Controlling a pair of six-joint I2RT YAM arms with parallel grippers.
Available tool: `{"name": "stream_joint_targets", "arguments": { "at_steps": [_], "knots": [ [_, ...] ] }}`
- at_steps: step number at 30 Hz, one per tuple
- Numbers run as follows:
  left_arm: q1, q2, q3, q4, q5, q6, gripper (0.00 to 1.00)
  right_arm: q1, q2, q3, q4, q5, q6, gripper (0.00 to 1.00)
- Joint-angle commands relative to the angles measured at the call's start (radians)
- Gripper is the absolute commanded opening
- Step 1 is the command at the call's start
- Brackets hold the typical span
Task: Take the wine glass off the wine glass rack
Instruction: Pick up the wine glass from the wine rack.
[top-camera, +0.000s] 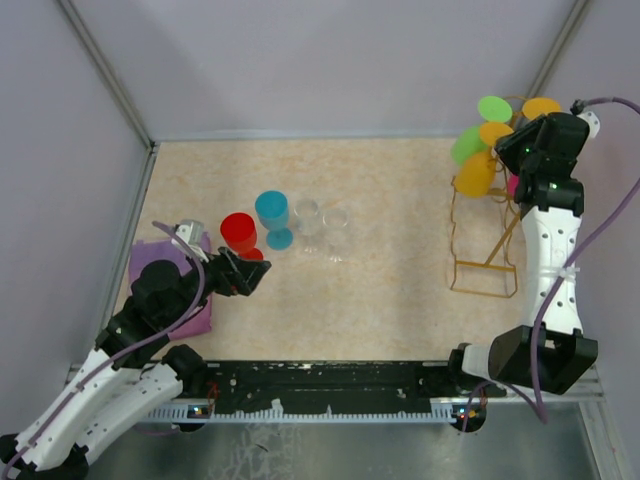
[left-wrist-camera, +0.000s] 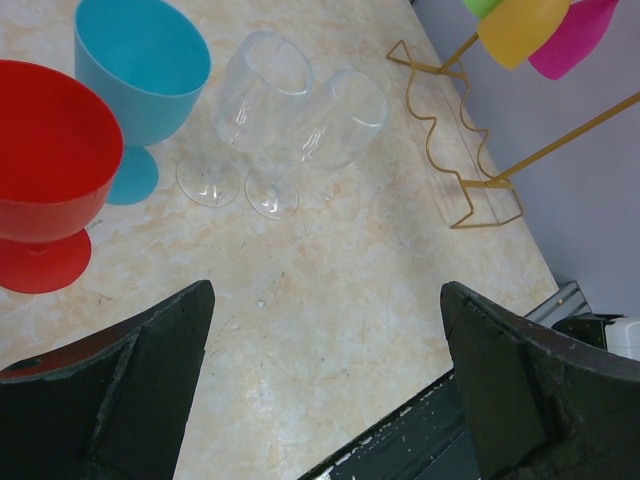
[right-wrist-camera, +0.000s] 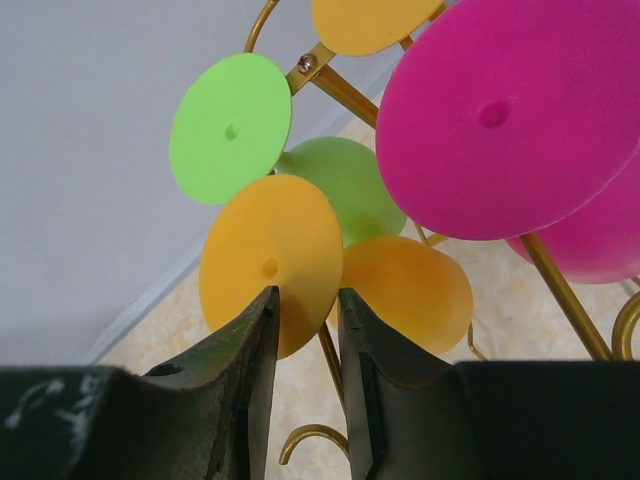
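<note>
At wine glass rack (right-wrist-camera: 560, 290) | right gripper (right-wrist-camera: 307, 300) jaws narrowed, grasp cannot be determined | orange wine glass (right-wrist-camera: 270, 265) foot edge seen between tips

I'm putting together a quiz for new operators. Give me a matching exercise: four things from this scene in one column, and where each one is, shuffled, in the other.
Things
1. red plastic goblet
2. two clear stemmed glasses
3. green plastic wine glass
4. purple cloth

Places
A. hanging from the gold wire rack
B. lying flat at the left edge of the table
C. upright, just left of the blue plastic goblet
D. upright, just right of the blue plastic goblet

Pairs: 1-C, 2-D, 3-A, 4-B
</note>
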Motion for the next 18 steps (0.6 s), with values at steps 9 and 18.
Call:
{"name": "stream_joint_targets", "arguments": {
  "at_steps": [9, 18],
  "knots": [
    [0.003, 0.021, 0.009, 0.002, -0.008, -0.002, 1.0, -0.008, -0.048, -0.008, 0.088, 0.038, 0.014, 0.19],
    [0.004, 0.01, 0.004, -0.005, -0.029, -0.009, 1.0, -0.009, -0.094, -0.055, 0.161, 0.024, 0.058, 0.08]
  ]
}}
